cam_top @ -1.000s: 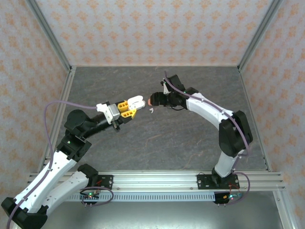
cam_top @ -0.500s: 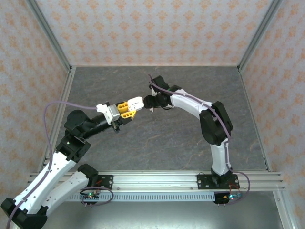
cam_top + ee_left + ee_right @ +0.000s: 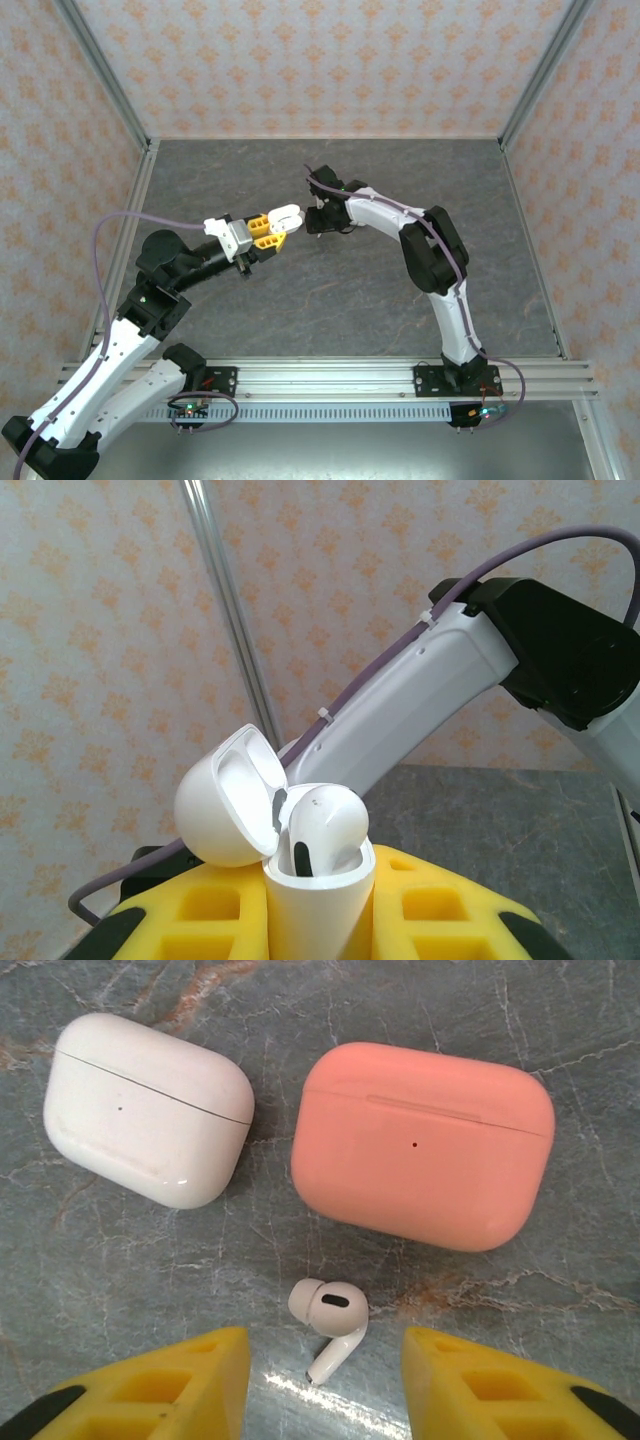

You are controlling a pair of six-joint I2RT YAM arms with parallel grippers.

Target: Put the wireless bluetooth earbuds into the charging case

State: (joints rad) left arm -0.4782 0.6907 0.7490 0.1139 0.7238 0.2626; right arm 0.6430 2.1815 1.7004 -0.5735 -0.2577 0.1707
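My left gripper clamps the open glossy white charging case, and the jaws of my right gripper stand apart either side of the small white bent-stem earbud lying on the grey marbled table, where an off-centre pinch could flick it away.

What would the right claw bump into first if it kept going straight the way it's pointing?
Most likely the small white earbud, lying on the table in line with the gap between the fingers of the right claw. Depth is hard to judge; the fingers themselves might touch the table first.
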